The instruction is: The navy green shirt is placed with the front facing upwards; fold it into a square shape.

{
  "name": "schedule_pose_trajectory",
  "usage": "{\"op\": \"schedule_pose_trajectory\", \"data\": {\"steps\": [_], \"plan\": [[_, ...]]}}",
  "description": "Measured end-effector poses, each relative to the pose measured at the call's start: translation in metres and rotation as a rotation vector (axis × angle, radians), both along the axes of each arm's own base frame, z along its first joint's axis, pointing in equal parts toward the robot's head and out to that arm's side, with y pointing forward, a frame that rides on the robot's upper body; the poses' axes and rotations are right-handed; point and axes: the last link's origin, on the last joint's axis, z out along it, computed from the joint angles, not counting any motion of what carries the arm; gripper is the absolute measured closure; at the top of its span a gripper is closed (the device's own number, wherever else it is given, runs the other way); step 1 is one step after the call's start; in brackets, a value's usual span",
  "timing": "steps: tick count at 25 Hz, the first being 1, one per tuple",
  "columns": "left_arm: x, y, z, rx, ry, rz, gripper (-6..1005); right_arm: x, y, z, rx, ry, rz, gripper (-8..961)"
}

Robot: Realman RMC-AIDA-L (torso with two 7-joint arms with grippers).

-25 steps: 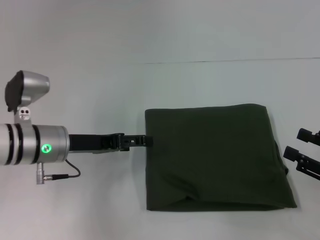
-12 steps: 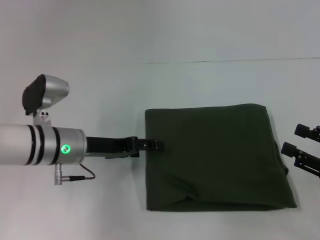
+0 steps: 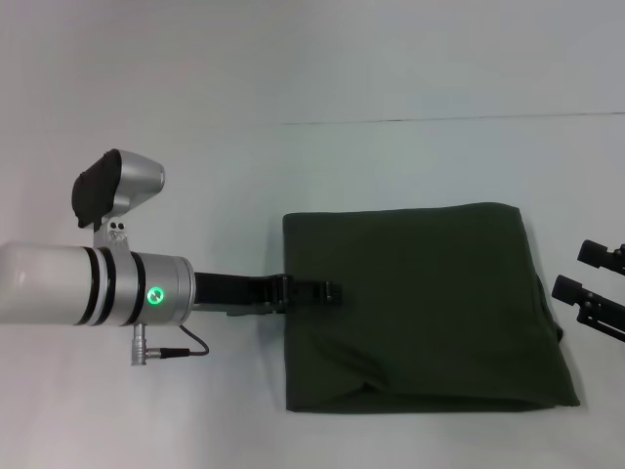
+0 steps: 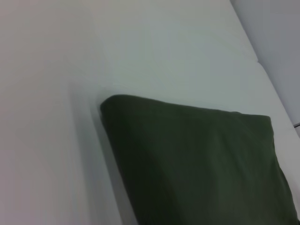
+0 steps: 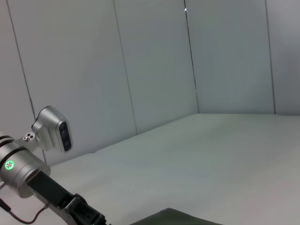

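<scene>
Folded shirt [image 3: 420, 308] on white table [image 3: 195, 147].

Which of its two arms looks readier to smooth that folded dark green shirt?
Probably the left: the left gripper is already over the folded dark olive-green cotton shirt near its left edge, while the right gripper waits off its right side.

A plain white table [image 3: 195, 147] carries the navy green shirt [image 3: 420, 303], folded roughly square.
</scene>
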Motion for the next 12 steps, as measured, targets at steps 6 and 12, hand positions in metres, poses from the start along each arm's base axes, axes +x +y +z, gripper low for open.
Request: {"op": "schedule_pose_trajectory", "data": {"steps": [6,12], "plan": [[0.0028,-0.0030,-0.0064,-0.005,0.018,-0.040,131,0.0000,-0.0003,-0.0002,0.001,0.002,-0.001,268],[0.0055,-0.0021,-0.0073,-0.006,0.024,-0.060,287,-0.0015,-0.0005,-0.0004,-0.005,0.013,0.001,267]]}}
